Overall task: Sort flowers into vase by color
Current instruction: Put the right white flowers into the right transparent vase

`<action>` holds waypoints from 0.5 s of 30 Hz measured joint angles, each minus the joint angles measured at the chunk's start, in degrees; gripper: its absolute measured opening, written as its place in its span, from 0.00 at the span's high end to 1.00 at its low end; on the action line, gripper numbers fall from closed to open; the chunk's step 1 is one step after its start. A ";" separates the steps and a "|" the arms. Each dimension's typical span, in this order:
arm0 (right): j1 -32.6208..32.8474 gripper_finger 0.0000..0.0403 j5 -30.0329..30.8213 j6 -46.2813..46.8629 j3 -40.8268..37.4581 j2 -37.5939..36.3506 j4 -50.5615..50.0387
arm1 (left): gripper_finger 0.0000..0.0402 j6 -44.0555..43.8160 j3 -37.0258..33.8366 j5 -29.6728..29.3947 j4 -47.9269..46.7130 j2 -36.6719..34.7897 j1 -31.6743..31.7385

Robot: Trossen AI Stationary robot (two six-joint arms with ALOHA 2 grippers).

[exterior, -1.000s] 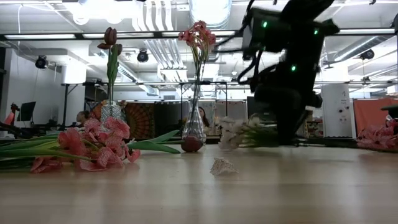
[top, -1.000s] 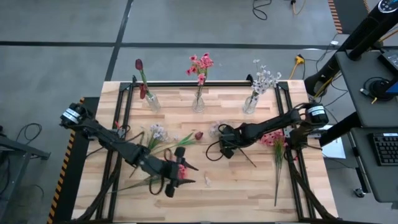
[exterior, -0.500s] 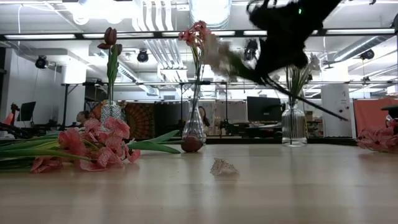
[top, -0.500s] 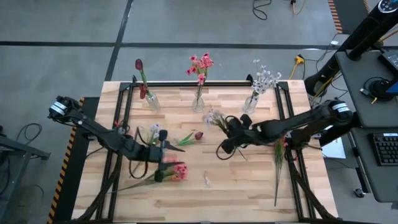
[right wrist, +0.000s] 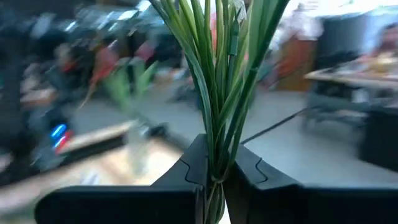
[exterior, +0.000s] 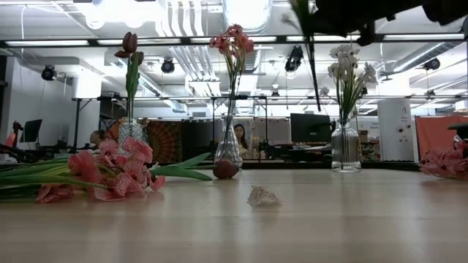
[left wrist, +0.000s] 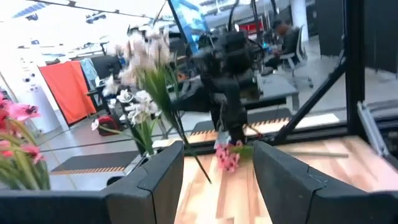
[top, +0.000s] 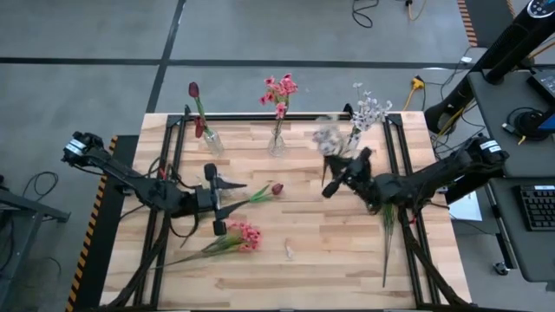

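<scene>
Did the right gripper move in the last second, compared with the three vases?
Yes. In the high view the right gripper, shut on a white-lavender spray, has moved from mid-table toward the vase of white flowers, lifting the spray off the table.

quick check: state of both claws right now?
Left claw: open, empty, above the table.
Right claw: closed on the white spray's stems, lifted near the right vase.

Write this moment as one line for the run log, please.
right claw: shut on white spray, lifted near white-flower vase | left claw: open, empty, above table | pink bunch, red tulip: lying unsorted
</scene>
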 joint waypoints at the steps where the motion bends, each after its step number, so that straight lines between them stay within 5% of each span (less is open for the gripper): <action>1: -0.03 0.95 1.93 -3.08 -0.99 -0.02 4.48 | 0.56 0.06 -0.02 -0.42 -0.50 -0.28 0.08; 7: -3.23 0.95 7.75 -20.71 -2.98 -0.03 24.36 | 0.56 -0.23 -0.13 -3.98 -7.45 -2.79 0.15; 15: -11.27 0.95 10.06 -26.46 -2.81 -0.12 26.56 | 0.56 -3.46 -0.13 -8.97 -11.77 -5.34 0.17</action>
